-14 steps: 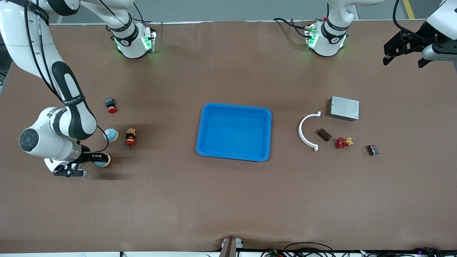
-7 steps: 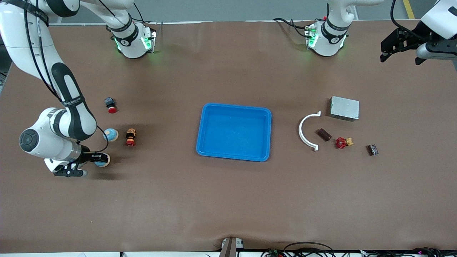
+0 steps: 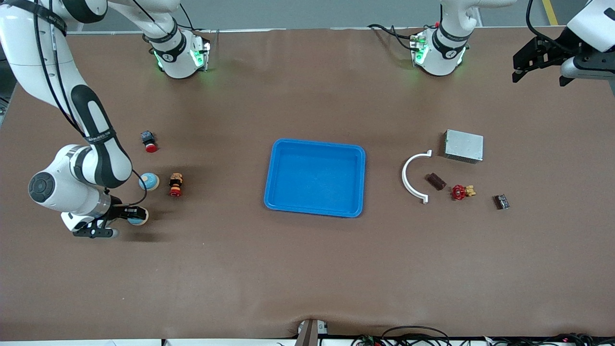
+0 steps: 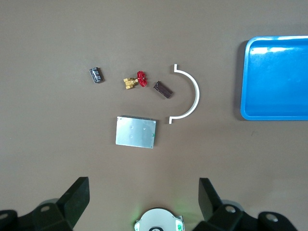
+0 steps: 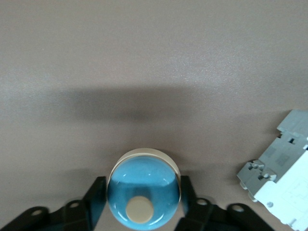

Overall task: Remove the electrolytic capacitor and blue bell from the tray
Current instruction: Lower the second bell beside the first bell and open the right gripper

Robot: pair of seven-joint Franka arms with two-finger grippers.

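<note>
— Two things are to be taken out of the tray (image 3: 317, 142); where are they found?

— Neither is seen in it. The blue bell (image 3: 137, 217) is enclosed by the right hand (image 3: 126, 215), low at the bench (image 3: 307, 269), toward the right arm's end and well apart from the tray. The electrolytic capacitor (image 3: 501, 202) is laid on the bench toward the left arm's end, just beside a red-handled valve (image 3: 461, 192).

— Is the bell gripped?

— That cannot be told: the bell is flanked closely on both sides, but whether it is clamped or already let go is not shown. The left hand (image 3: 540, 77) is held wide apart, up over the corner at its own arm's end, where that arm is kept waiting.

— What is the coming move turned on?

— The bell is sat squarely inside the right hand, dome up, with no long axis to be minded. A straight lift away is judged enough; a second blue dome (image 3: 149, 181) lying near should be avoided.
</note>
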